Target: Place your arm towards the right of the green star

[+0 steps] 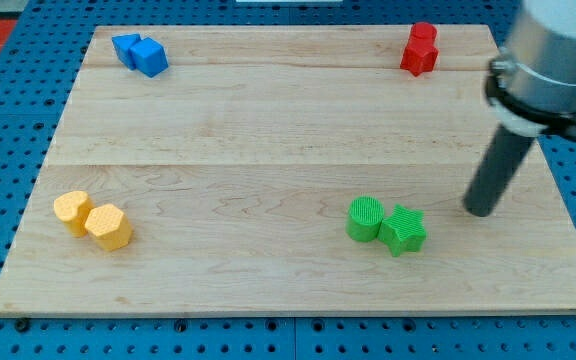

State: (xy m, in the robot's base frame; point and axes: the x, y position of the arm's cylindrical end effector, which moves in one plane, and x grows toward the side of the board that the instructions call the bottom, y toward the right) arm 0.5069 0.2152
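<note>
Fingers are none on this rig, so there is nothing to open or close: only my tip (pixel 480 211), resting on the surface (pixel 268 150) near the green star (pixel 405 230), to the view's right and slightly above. Star touches a green cylinder (pixel 365 218) on its left, near the bottom edge. It looks light, rigid and probably slippery, so any push belongs on a flat side, not a point.

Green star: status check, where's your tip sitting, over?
My tip on the board, at the view's right of the green star, apart from it. Green cylinder touching the star's far side. Nothing between tip and star.
</note>
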